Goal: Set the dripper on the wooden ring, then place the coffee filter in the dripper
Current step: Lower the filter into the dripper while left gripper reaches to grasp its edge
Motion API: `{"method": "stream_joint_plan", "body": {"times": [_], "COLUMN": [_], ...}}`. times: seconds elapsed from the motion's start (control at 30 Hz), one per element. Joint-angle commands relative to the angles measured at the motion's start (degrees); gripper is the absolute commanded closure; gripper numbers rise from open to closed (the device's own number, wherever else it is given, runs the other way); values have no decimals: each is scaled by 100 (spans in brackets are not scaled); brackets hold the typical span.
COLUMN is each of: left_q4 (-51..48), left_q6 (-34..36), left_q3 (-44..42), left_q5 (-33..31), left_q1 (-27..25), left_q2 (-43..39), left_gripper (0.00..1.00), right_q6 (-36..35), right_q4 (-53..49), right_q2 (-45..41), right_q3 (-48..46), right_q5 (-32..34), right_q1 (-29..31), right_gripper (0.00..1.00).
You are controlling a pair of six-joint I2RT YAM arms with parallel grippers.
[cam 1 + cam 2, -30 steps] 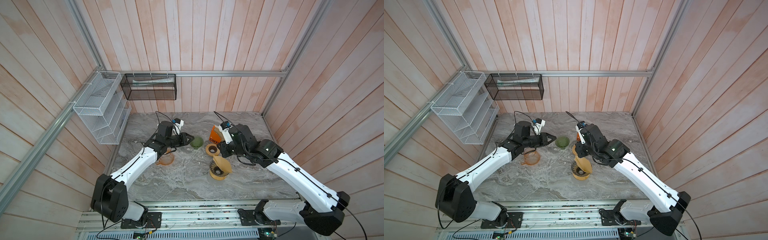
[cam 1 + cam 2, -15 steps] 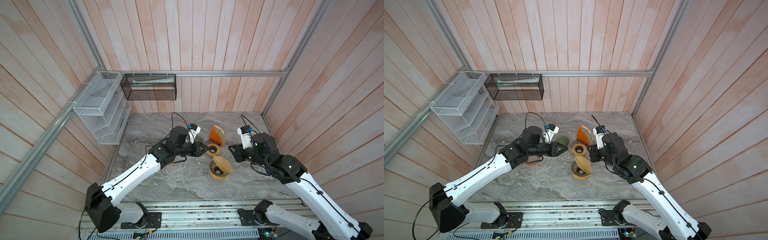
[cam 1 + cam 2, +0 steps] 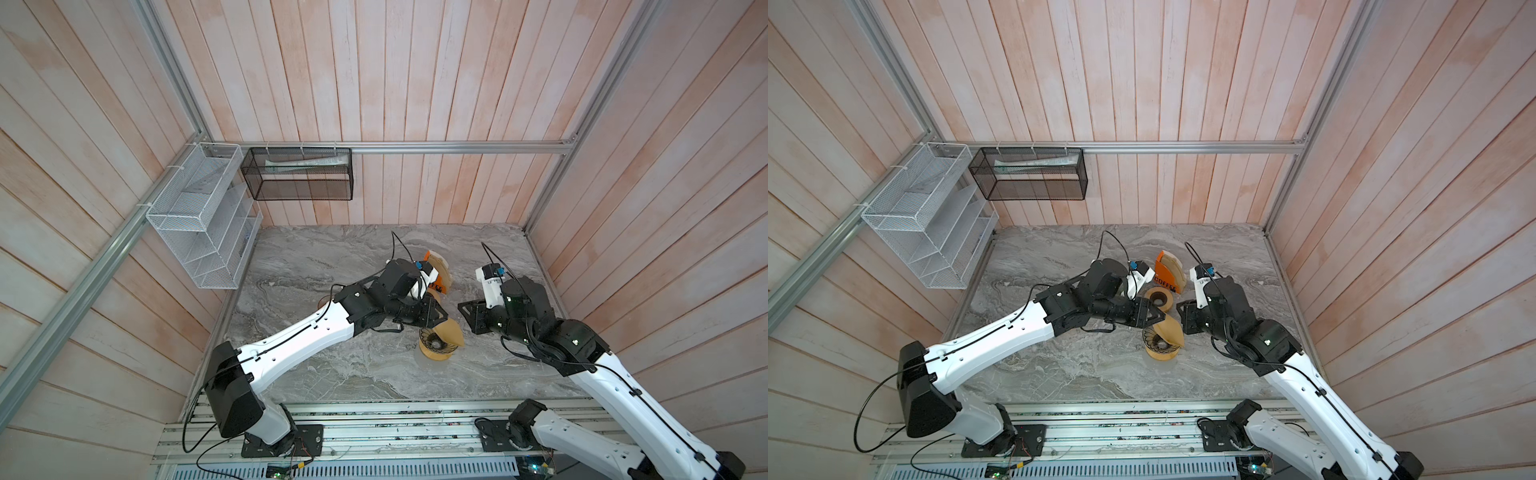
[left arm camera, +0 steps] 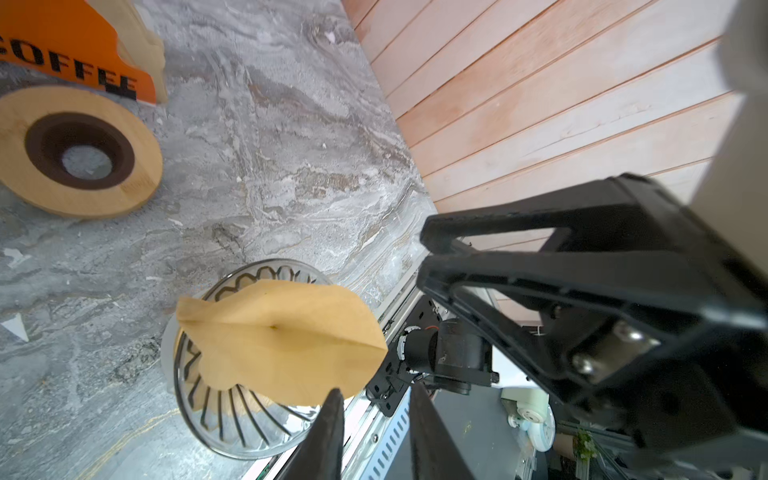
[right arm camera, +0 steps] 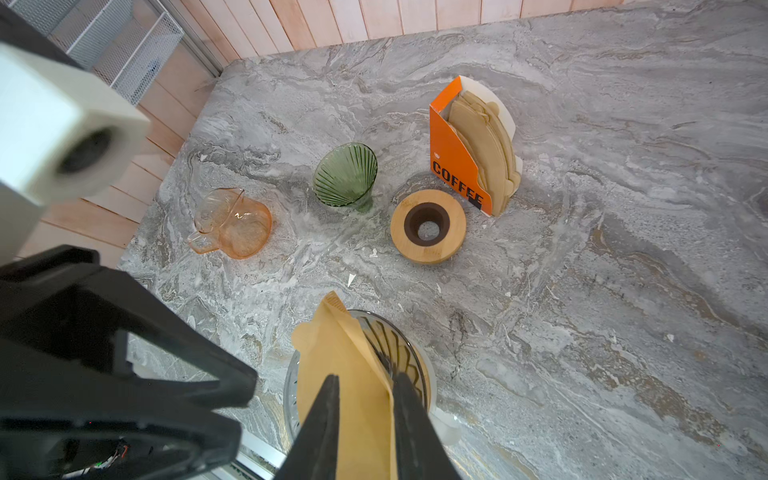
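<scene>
Two drippers were out: green dripper standing apart, clear dripper with the one loose coffee filter sitting crooked in it. Left tool had jaws narrowly apart at the filter's edge. Right tool likewise, just beside it.

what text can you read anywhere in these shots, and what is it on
"COFFEE": black capitals on the orange filter holder.
Small dark mark on the white camera housing of the right arm: too small to read.
Nothing else legible.
</scene>
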Motion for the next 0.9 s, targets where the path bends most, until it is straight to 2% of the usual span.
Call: {"method": "stream_joint_plan", "body": {"times": [0.0, 0.23, 0.37, 0.53, 0.87], "left_q4": [-103, 96, 250, 310, 336], "left_q6": [33, 34, 8, 16, 27], "left_q3": [-111, -366, -608, -740, -813], "left_q5": [96, 105, -7, 41, -71], "left_q1": [-11, -12, -12, -12, -12], "left_q2": [171, 235, 109, 149, -19], "left_gripper": [70, 70, 70, 70, 70], "right_q6": [70, 22, -18, -59, 26], "right_q4": [139, 445, 541, 534, 497], "right_q2": [-17, 330, 529, 642, 547], "right_q3": [-255, -470, -501, -548, -554], "right_q5": [-102, -342, -268, -211, -506], "right_q1": [-27, -27, -27, -34, -28], "right_gripper": [75, 75, 82, 84, 83]}}
